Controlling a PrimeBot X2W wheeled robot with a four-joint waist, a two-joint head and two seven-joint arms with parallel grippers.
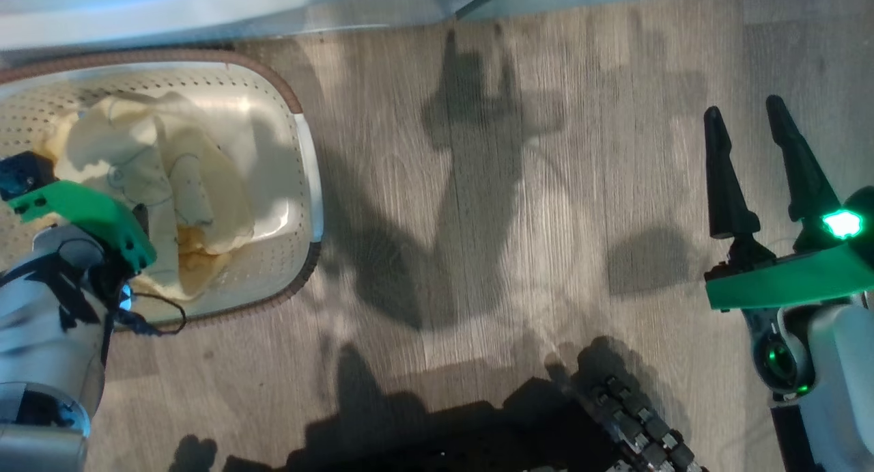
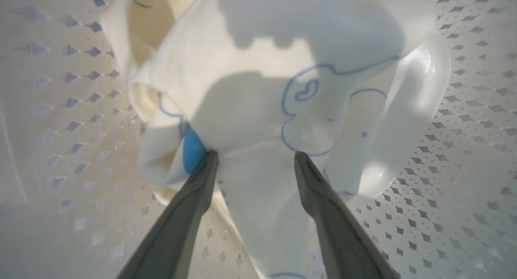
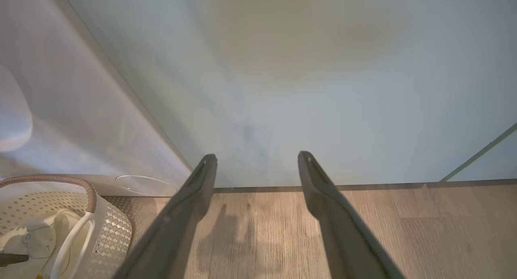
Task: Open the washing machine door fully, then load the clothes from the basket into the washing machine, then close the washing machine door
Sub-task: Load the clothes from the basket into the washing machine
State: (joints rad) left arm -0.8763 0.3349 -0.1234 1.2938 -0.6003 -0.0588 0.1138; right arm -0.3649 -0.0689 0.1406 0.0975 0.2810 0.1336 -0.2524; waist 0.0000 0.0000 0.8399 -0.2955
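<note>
Hanging inside the basket (image 1: 308, 185), my left gripper (image 2: 255, 158) stands wide, its dark tapered fingers (image 2: 190, 202) hanging just above the clothes (image 2: 258, 89) with nothing between them. The clothes are soft, crumpled, pale yellow, drawn over with thin blue lines. A bright blue patch (image 2: 193, 149) sits just beside one fingertip. They lie heaped on the basket's floor, away from its right wall. The basket is cream plastic, pierced with small diamond holes, round-cornered under a ribbed brown rim (image 1: 273, 76). It stands at the far edge of the wood-grain floor (image 1: 491, 240), just beside the smooth white machine (image 3: 60, 109). My right gripper (image 1: 744, 106) is wide and empty above the bare floor, well apart from the basket, facing a flat pale cabinet (image 3: 323, 89).
</note>
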